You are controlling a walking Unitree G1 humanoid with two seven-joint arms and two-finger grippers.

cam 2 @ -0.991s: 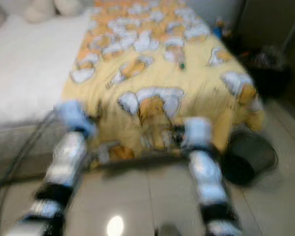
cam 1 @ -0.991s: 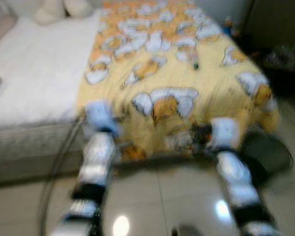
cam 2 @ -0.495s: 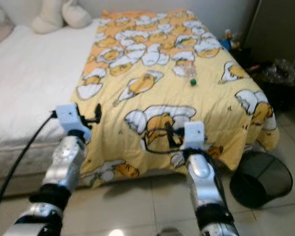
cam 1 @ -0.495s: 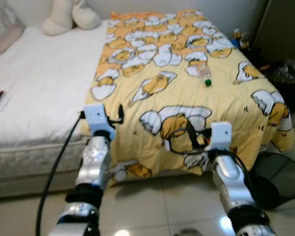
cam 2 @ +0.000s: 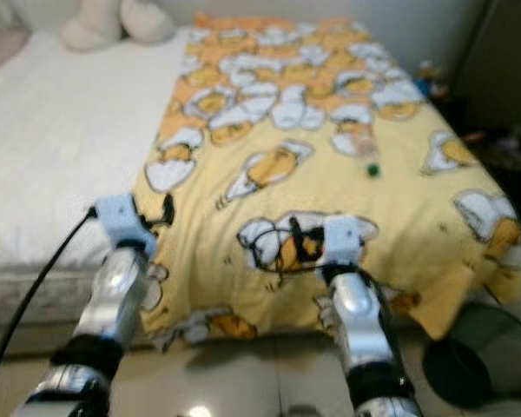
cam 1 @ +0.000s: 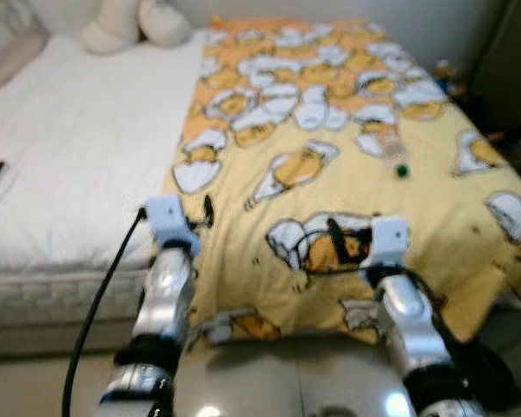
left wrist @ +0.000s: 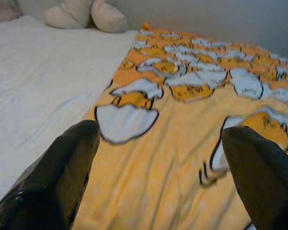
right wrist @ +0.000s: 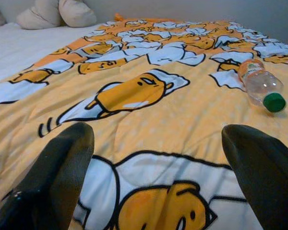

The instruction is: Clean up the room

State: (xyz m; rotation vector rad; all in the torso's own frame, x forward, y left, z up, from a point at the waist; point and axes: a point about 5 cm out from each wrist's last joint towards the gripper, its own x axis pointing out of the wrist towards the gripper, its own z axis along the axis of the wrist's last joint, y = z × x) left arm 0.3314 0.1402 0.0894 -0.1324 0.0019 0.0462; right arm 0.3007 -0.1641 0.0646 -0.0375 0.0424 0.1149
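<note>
A clear plastic bottle (cam 1: 391, 153) with a green cap and orange label lies on its side on the yellow cartoon-print blanket (cam 1: 330, 113), right of the bed's middle; the same bottle (right wrist: 259, 85) lies ahead of my right fingers. My right gripper (right wrist: 158, 177) is open over the blanket's near end, well short of the bottle. My left gripper (left wrist: 158, 177) is open above the blanket's left edge, where it meets the white sheet (cam 1: 78, 148). Both silver arms reach forward over the foot of the bed.
Pale pillows (cam 1: 139, 22) rest at the head of the bed. A black waste bin (cam 2: 482, 360) stands on the tiled floor beyond the bed's right corner. Dark clutter (cam 2: 512, 139) lies along the right wall. A black cable (cam 1: 95, 304) hangs from my left arm.
The camera has shifted: the bed now sits closer and further right in view, slightly blurred. Both arms keep the same open pose over the bed's foot.
</note>
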